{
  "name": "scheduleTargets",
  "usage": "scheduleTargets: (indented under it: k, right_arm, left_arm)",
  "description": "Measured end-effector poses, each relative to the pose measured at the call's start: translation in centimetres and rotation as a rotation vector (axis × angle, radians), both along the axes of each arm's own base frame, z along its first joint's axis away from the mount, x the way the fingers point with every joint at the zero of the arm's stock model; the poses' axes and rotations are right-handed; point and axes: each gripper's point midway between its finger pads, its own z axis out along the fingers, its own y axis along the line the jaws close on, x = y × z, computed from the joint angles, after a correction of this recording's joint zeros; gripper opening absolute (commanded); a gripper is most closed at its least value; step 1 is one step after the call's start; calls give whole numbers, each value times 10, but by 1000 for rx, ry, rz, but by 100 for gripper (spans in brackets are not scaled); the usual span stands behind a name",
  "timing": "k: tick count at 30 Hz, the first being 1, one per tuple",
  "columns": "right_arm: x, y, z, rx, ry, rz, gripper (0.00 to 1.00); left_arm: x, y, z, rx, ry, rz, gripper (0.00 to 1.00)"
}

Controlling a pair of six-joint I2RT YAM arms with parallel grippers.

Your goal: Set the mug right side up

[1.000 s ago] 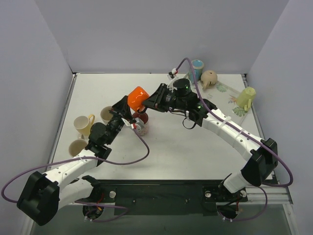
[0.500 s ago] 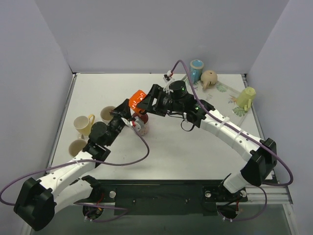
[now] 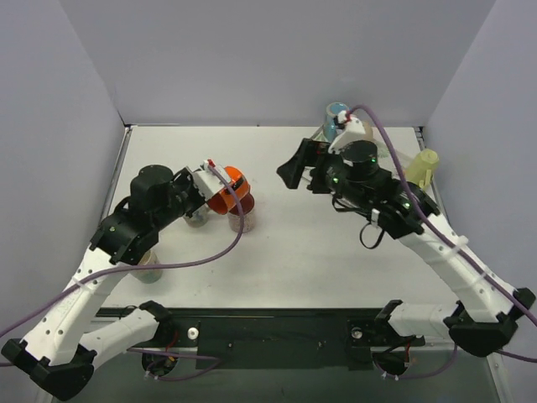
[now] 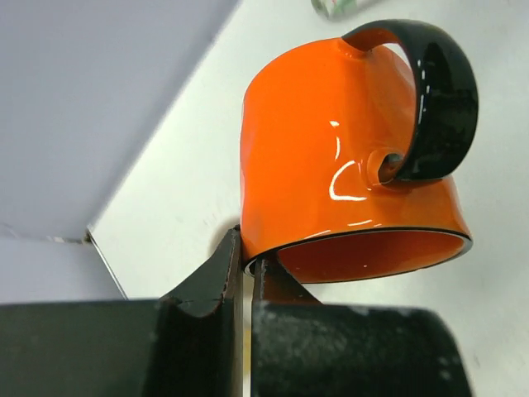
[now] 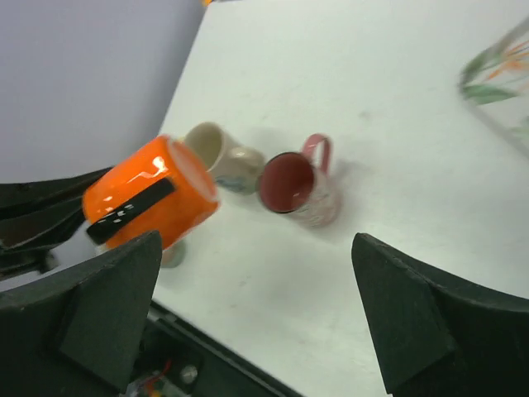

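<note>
The orange mug (image 3: 228,191) with a black handle hangs above the table, tipped on its side. My left gripper (image 3: 206,191) is shut on its rim. In the left wrist view one finger (image 4: 216,277) presses the outside of the mug (image 4: 331,157) and the other sits inside the mouth, which faces the wrist. My right gripper (image 3: 295,168) stands open and empty to the mug's right, well apart from it. The right wrist view shows the mug (image 5: 149,198) at the left, past the wide-spread gripper (image 5: 254,241).
A pink mug (image 5: 302,186) with a dark red inside and a beige mug (image 5: 216,153) stand on the table below the orange one. At the back right are a blue cup (image 3: 337,112), a yellow-green mug (image 3: 425,168) and a leaf-patterned mat (image 5: 496,78).
My right gripper opened, let go of the orange mug and drew back to the right. The left gripper closed on the rim and the left arm swung the mug slightly left.
</note>
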Motion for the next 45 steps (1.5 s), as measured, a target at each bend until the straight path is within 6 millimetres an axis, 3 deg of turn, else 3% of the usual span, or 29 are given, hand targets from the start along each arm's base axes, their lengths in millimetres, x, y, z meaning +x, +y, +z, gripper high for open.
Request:
scheduleTargets:
  k: [3, 6, 9, 10, 11, 13, 16, 18, 21, 25, 29, 34, 36, 37, 39, 45]
  right_arm:
    - [-3, -51, 17, -92, -122, -131, 93]
    - [-8, -96, 16, -203, -203, -243, 94]
    - [-8, -131, 2, -313, -235, -352, 96]
    - [-4, -148, -18, -404, -225, -417, 96]
    - [-4, -149, -20, -412, -224, -421, 97]
    - [1, -158, -36, -484, -204, -452, 98]
    - [10, -172, -62, -565, -149, -497, 96]
    - [18, -194, -73, -586, -103, -573, 95]
    - [26, -249, -88, -589, -23, -746, 92]
    - [26, -308, -113, -614, 56, -902, 93]
    - [38, -339, -136, -680, 77, -928, 96]
    - [77, -381, -177, -759, 148, -910, 96]
    - [89, -395, -195, -776, 190, -897, 96]
    - [95, -403, -206, -774, 215, -879, 96]
    - [104, -416, -220, -759, 244, -864, 96]
    - [130, -438, -241, -763, 242, -795, 92]
  left_arm:
    - [-24, 22, -21, 56, 170, 16, 0]
    - [-46, 53, -72, 156, 395, 60, 0]
    - [-72, 97, -135, 267, 698, 143, 0]
    - [-80, 108, -151, 293, 793, 160, 0]
    - [-91, 119, -171, 321, 921, 168, 0]
    - [-98, 122, -184, 339, 1018, 152, 0]
    - [-100, 120, -197, 352, 1101, 117, 0]
    - [-99, 120, -204, 362, 1141, 114, 0]
    - [-95, 124, -218, 398, 1199, 132, 0]
    - [-87, 131, -229, 439, 1221, 165, 0]
    - [-81, 134, -236, 460, 1227, 188, 0]
    - [-77, 139, -247, 495, 1271, 209, 2]
    - [-77, 139, -247, 495, 1274, 215, 11]
    - [-77, 139, -247, 495, 1275, 217, 26]
    - [-78, 139, -247, 495, 1275, 219, 44]
    - [-76, 138, -242, 484, 1264, 221, 52]
